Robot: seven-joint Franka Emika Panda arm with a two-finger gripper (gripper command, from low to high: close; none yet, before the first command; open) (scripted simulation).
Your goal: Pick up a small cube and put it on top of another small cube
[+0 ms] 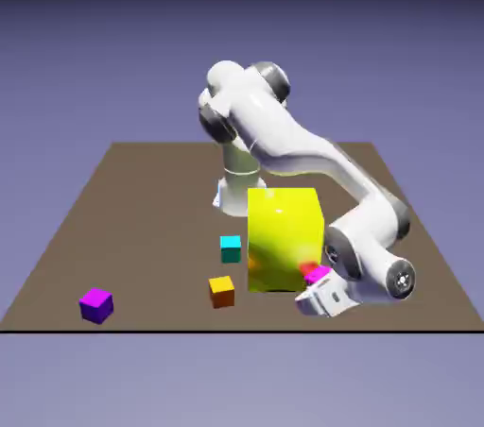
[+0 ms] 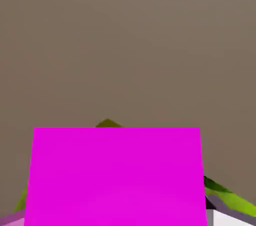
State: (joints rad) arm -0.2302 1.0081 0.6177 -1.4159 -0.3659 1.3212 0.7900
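Exterior view: one white arm, its pincer (image 1: 314,289) tilting low and closing on one small magenta cube (image 1: 319,275), which is sitting beside one big yellow block (image 1: 285,240); cyan (image 1: 231,248), orange (image 1: 222,292) and purple cubes (image 1: 96,306) are resting on the brown bench (image 1: 151,227). Hand view: the magenta cube, large, is showing between the fingertips (image 2: 232,218), gripped.

In the exterior view, I am seeing the pink cube (image 1: 318,276) only in part, the gripper (image 1: 326,298) hiding its lower portion. In the hand view, the bottom edge is cutting off the pink cube, which is covering most of a yellow-green surface (image 2: 235,202). The gripper's fingertips are showing only as cropped corners.
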